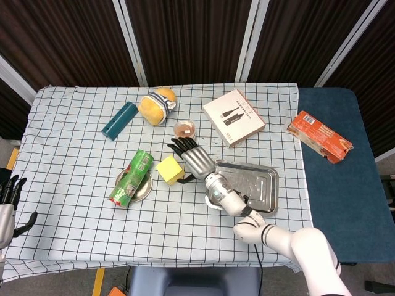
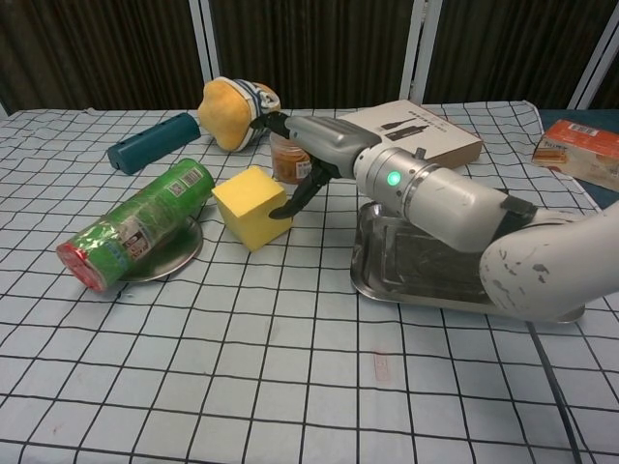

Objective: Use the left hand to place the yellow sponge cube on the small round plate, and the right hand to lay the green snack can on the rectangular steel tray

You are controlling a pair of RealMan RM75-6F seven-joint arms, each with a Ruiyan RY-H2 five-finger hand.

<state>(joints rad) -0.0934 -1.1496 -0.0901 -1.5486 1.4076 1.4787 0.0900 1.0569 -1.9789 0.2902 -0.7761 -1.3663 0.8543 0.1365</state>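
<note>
green snack can point(image 1: 131, 177) covering small round plate point(image 1: 143, 191)

My table point(image 1: 74, 203) wears a white cloth with a black grid, and at its far side lie a teal tube point(image 1: 120, 120), a yellow plush toy point(image 1: 156, 105), a small clear jar point(image 1: 184, 130) and a white box point(image 1: 234, 117). Nearer me, the small round plate point(image 1: 142, 189) sits at the left with the green snack can point(image 1: 131, 177) lying across it, the yellow sponge cube point(image 1: 170, 169) rests tilted on the cloth just beside it, and the rectangular steel tray point(image 1: 259, 182) lies to the right. An orange packet point(image 1: 319, 136) lies on the blue surface point(image 1: 333, 203) beyond the cloth's right edge.
</note>
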